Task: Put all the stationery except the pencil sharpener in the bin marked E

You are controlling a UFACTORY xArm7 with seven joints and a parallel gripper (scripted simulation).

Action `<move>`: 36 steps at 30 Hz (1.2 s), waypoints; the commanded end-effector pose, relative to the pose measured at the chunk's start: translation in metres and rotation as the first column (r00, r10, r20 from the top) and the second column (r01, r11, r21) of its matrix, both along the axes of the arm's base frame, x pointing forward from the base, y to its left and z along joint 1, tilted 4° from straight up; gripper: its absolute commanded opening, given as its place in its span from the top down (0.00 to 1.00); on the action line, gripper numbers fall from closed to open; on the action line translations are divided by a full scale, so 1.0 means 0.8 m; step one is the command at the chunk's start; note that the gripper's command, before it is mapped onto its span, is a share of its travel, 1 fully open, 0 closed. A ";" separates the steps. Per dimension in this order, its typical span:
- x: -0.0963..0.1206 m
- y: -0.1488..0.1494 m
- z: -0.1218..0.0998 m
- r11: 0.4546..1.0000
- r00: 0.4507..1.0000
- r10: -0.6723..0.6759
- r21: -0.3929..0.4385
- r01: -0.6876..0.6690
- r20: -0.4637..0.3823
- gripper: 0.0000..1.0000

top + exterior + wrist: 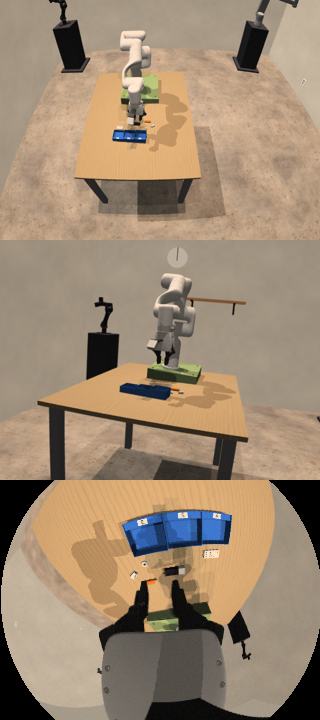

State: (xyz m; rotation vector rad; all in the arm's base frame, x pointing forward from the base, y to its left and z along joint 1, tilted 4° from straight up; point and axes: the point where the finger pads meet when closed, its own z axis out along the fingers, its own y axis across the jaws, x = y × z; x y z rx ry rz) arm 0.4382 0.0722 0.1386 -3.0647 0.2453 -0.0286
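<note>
Between picks imo. L to R: small white flat card lay beside the blue three-compartment plastic bin row, tiny orange stick further right. Black two-finger gripper hung above the wooden table, fingers partly apart, holding nothing. Next it needed to line up over a stationery piece & drop down.

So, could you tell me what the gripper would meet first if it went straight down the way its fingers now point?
The gripper, part-open and empty, points down at the table. Most likely it first meets the small dark item beside the orange one, just short of the blue bins; depth is uncertain.
</note>
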 end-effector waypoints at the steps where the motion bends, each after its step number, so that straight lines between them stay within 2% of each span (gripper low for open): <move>1: -0.036 -0.016 -0.043 0.988 0.988 -0.157 0.004 0.157 0.003 0.62; 3: -0.036 -0.016 -0.043 0.988 0.988 -0.157 0.004 0.157 0.003 0.62; 4: -0.043 -0.019 -0.050 0.973 0.973 -0.229 0.007 0.229 -0.006 0.62; 12: -0.096 -0.040 -0.111 0.912 0.911 -0.410 0.012 0.411 -0.032 0.62; 18: -0.096 -0.040 -0.111 0.837 0.836 -0.546 0.008 0.548 -0.054 0.62; 20: -0.096 -0.040 -0.111 0.837 0.836 -0.546 0.008 0.548 -0.054 0.62; 21: -0.096 -0.040 -0.111 0.793 0.792 -0.608 0.010 0.610 -0.058 0.62; 26: -0.096 -0.040 -0.111 0.717 0.716 -0.694 0.014 0.697 -0.067 0.62; 35: -0.096 -0.040 -0.111 0.540 0.540 -0.838 0.016 0.841 -0.082 0.62; 36: -0.096 -0.040 -0.111 0.540 0.540 -0.838 0.016 0.841 -0.082 0.62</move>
